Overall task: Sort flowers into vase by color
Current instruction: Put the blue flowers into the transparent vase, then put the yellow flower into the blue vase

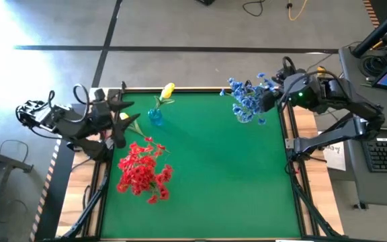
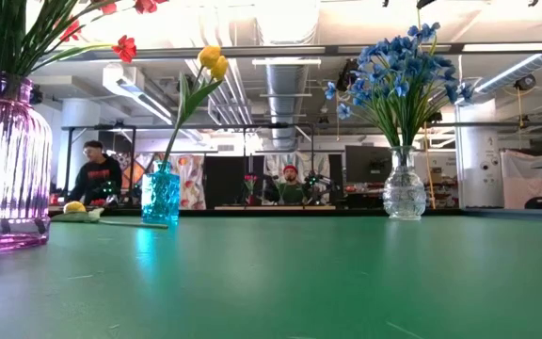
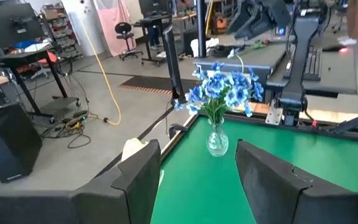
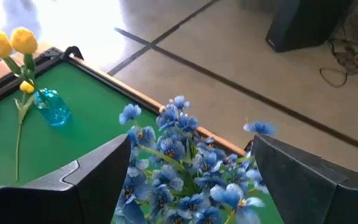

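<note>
Red flowers [image 1: 142, 172] stand in a purple vase [image 2: 6, 169] near the table's left edge. A small blue vase [image 1: 155, 117] holds two yellow blossoms [image 2: 212, 60]. Another yellow flower [image 1: 130, 122] lies flat on the green table by its left edge. Blue flowers [image 1: 247, 101] fill a clear glass vase [image 2: 404, 188] at the far right corner. My left gripper [image 3: 197, 180] is open and hovers over the left edge, above the lying yellow flower. My right gripper [image 4: 191, 186] is open, its fingers on either side of the blue blossoms [image 4: 179, 155] from the table's right.
The middle and near right of the green table [image 1: 227, 181] hold no objects. A raised rim [image 1: 294, 168] runs along the table's sides. Beyond the far edge, people sit at desks [image 2: 290, 184] in the room, and cables lie on the floor [image 3: 79, 121].
</note>
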Tool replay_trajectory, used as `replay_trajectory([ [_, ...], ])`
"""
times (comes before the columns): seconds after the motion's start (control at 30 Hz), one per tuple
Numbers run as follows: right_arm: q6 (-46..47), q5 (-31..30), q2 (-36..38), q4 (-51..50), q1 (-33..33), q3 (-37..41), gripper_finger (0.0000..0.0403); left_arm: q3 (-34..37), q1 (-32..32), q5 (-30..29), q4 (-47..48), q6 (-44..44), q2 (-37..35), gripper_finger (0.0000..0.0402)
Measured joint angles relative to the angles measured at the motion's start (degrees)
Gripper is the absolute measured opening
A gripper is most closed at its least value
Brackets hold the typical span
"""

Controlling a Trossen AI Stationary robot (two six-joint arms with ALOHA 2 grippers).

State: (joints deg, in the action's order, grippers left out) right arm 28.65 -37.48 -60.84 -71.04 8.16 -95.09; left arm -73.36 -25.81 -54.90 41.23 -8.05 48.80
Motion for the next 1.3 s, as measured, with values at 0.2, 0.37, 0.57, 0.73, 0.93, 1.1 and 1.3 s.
replay_trajectory([
  [0.2,-5.4,0.0,-0.1,4.1,0.0,-1.3,0.0327,0.0,3.5,3.8,0.2,-1.5,0.8,0.0194],
  [0.37,-7.0,0.0,-0.1,5.3,0.0,-1.3,0.0327,-2.6,9.4,11.2,5.7,-2.7,1.3,0.0194],
  [0.57,-6.9,-0.1,-0.4,5.8,0.0,-1.3,0.0327,-4.1,18.0,11.4,12.9,-7.1,3.1,0.0194],
  [0.73,-10.0,0.2,-1.1,11.9,0.0,-1.3,0.0327,-3.9,21.4,13.9,21.5,-7.3,5.3,0.0194],
  [0.93,-16.2,2.0,-3.3,20.1,0.0,-1.3,0.0327,-3.8,21.6,15.1,25.7,-7.8,5.8,0.0194],
  [1.1,-21.1,2.1,-6.8,23.1,0.0,-2.4,0.0327,-3.8,21.6,15.5,27.8,-7.9,4.4,0.0194],
  [1.3,-25.4,4.4,-12.3,23.5,0.0,-6.9,0.0327,-2.0,21.6,15.5,27.6,-7.8,1.8,0.0194],
])
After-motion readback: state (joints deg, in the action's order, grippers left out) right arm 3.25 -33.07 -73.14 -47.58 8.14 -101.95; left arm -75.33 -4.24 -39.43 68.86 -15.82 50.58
